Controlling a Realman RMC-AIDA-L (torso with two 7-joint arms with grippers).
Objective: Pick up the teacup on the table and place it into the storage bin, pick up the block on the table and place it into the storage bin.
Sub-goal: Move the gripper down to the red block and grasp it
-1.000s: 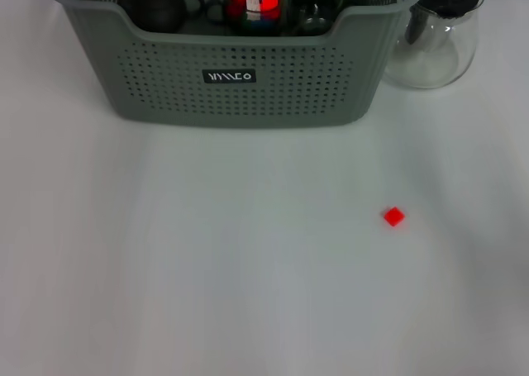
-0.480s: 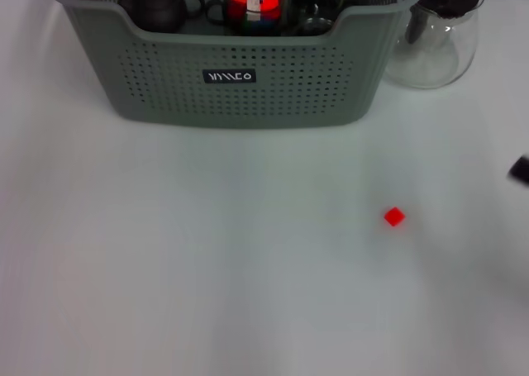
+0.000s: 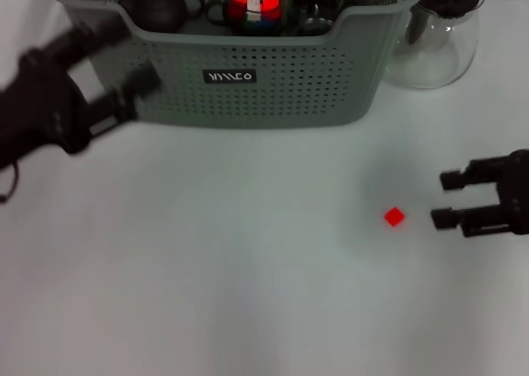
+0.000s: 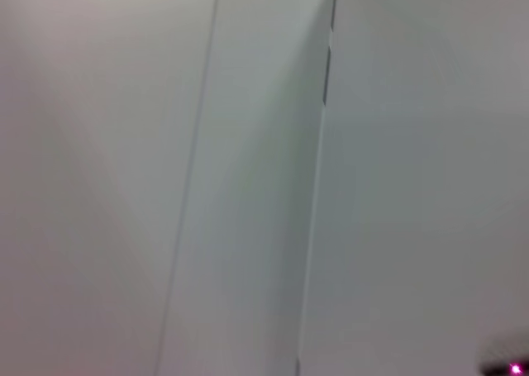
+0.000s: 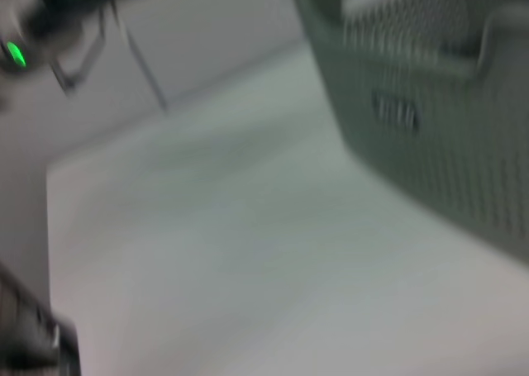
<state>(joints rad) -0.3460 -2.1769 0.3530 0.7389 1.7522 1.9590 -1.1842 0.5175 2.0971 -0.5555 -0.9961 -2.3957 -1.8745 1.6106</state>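
The storage bin (image 3: 240, 58) fills the upper centre of the head view, with a dark teapot, cups and a coloured cube already inside. The step in hand looks like the block pickup. The left gripper (image 3: 124, 66), blurred at upper left, is spread and empty. The right gripper (image 3: 442, 199), at right, gapes empty just beside the small red block (image 3: 394, 216), lower right of centre; next it must straddle it. The left arm didn't show a second ago.

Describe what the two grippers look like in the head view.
Both are matte black. The right gripper has two straight, blocky parallel fingers with squared tips on a boxy body. The left gripper is blurred, a dark bulky body with two prongs; a thin black cable loops beneath it. No markings are legible.
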